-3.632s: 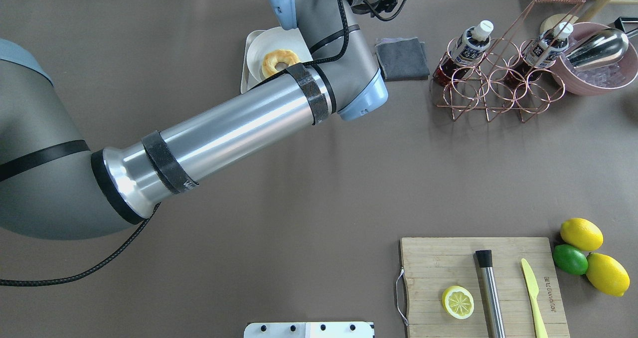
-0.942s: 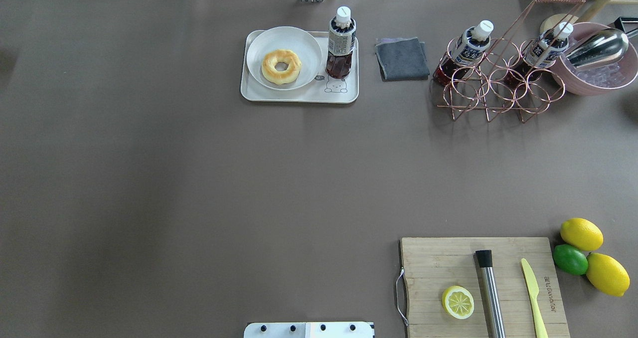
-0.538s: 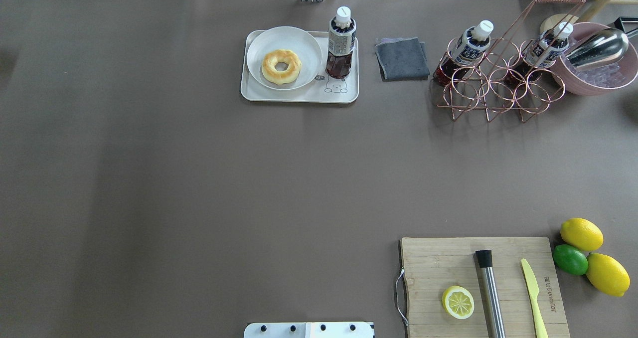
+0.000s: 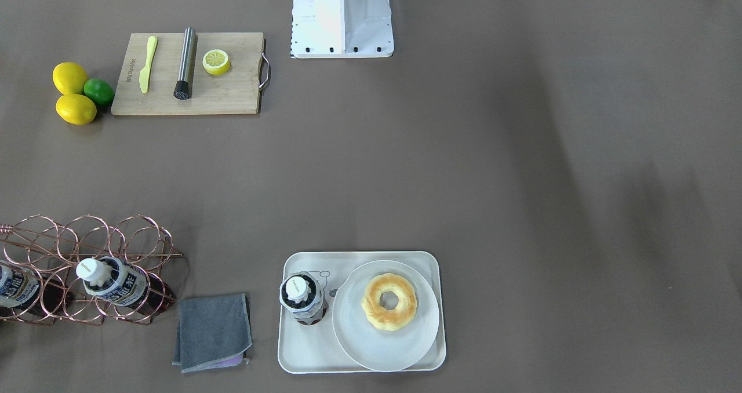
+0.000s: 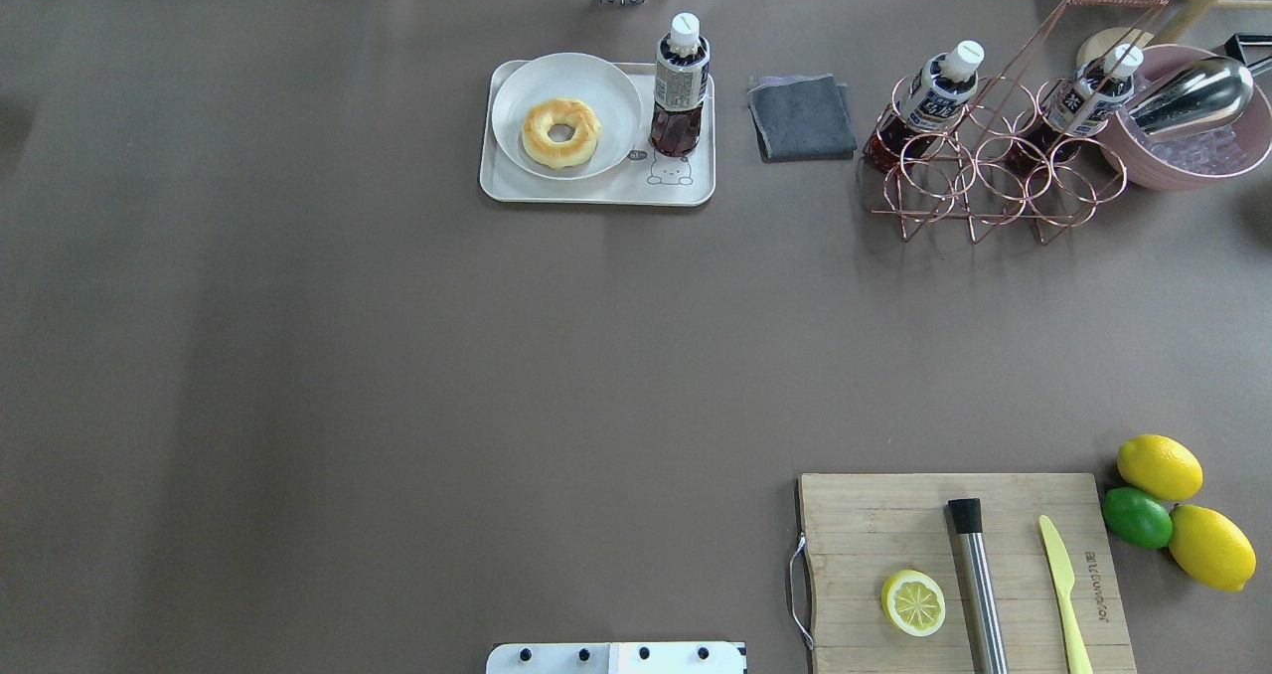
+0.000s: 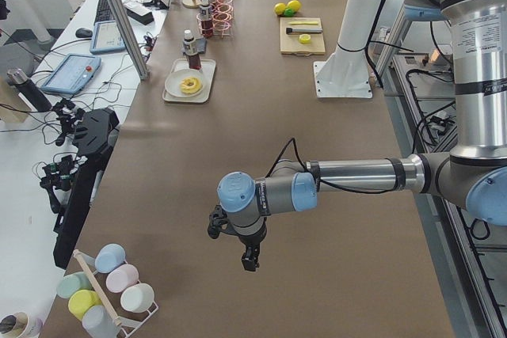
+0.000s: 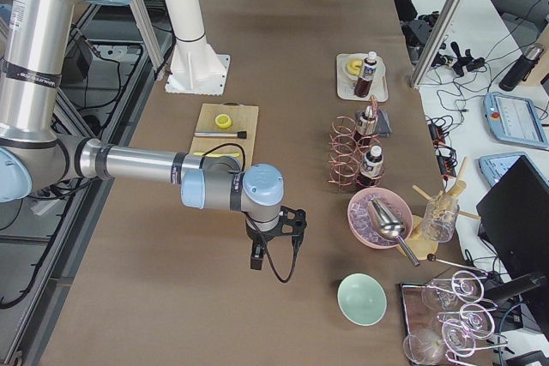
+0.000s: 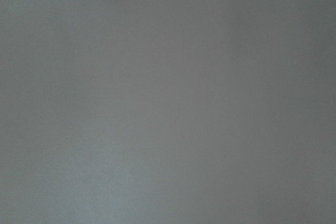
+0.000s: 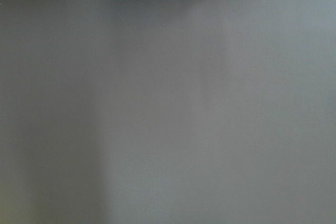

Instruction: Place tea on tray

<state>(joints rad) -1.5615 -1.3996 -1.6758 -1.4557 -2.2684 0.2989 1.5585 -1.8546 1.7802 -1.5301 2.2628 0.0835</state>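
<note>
Near the tabletop's far edge, about mid-length: small clear plastic tea bottle [image 5: 680,87], dark liquid, white cap, upright on the cream rounded-rectangle tray [image 5: 596,192], just beside a round white plate [image 5: 611,97] holding a ring doughnut [image 5: 561,132]. Task reads as done. Left pincer [image 6: 248,260] and right pincer [image 7: 255,261] hang near opposite ends of the tabletop, well apart from the tray; cannot tell whether either is spread or pressed together. Risk: the bottle is tall, narrow and close to the rim, so a knock to the tray would likely topple it.
</note>
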